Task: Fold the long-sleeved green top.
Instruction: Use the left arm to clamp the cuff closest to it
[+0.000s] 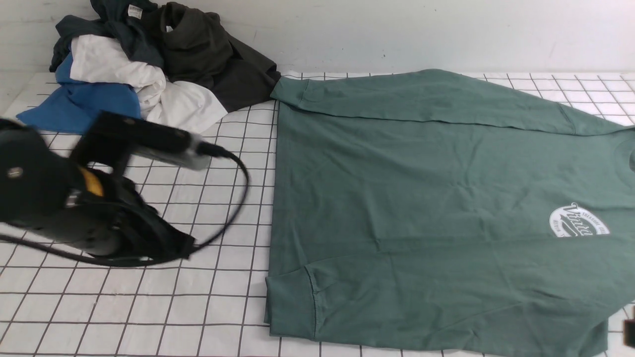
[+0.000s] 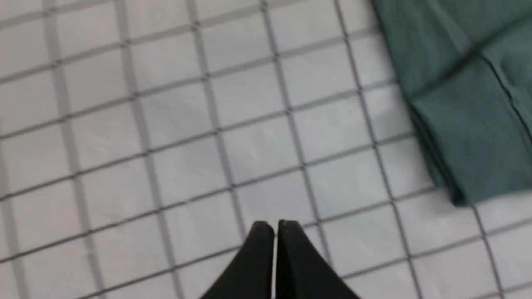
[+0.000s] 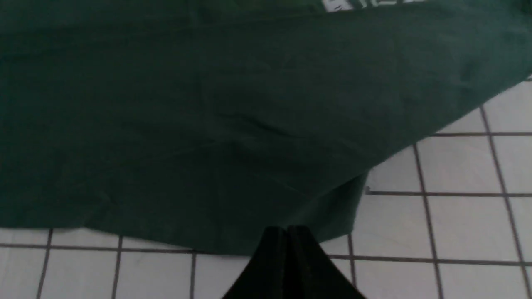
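The black left gripper point(image 2: 274, 227) and right gripper point(image 3: 286, 231) sit closed and empty; the limp, light green long-sleeved cotton top point(image 1: 421, 198) seems best pinched at its hem corners.

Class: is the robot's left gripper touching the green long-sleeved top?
Apart. The left wrist view shows the left gripper shut over the white gridded table, squares separating it from the green long-sleeved top.

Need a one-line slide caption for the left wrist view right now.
Left gripper, shut and empty, hangs over the gridded table, apart from the green top's folded corner.
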{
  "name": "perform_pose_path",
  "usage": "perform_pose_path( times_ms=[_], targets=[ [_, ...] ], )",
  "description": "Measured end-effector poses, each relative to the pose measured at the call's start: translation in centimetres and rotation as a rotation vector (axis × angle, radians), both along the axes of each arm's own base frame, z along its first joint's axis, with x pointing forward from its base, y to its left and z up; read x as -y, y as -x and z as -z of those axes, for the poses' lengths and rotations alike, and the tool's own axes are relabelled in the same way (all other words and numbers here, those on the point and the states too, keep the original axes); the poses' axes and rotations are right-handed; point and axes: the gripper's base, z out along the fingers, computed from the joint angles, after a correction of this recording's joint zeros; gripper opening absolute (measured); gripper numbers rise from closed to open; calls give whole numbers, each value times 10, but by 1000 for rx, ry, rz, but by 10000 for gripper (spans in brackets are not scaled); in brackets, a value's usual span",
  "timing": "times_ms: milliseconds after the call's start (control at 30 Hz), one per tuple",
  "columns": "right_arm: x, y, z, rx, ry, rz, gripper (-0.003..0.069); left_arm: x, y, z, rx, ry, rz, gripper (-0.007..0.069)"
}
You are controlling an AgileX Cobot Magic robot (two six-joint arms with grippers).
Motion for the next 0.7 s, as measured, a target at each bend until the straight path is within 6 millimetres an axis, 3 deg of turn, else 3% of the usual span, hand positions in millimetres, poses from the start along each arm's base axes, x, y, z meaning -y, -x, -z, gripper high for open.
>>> perform_pose_path(
  times_ms=[133,167,233,467,567,700],
  targets=[
    [-24,-17,11,-48,-21,-204,-10,36,-24,25,-146,69,83,44],
    [-25,-17,11,-47,-16,-215,-10,38,-26,26,-148,74,88,49],
    [-36,-22,10,-42,-11,-317,-10,52,-43,40,-165,151,80,134],
    [-42,-22,8,-20,0,-381,-10,65,-63,75,-182,182,128,329],
    [-42,-22,8,-13,0,-379,-10,69,-69,86,-195,174,144,328],
    [-42,-22,8,-7,2,-379,-10,77,-70,101,-218,152,192,220]
  ],
)
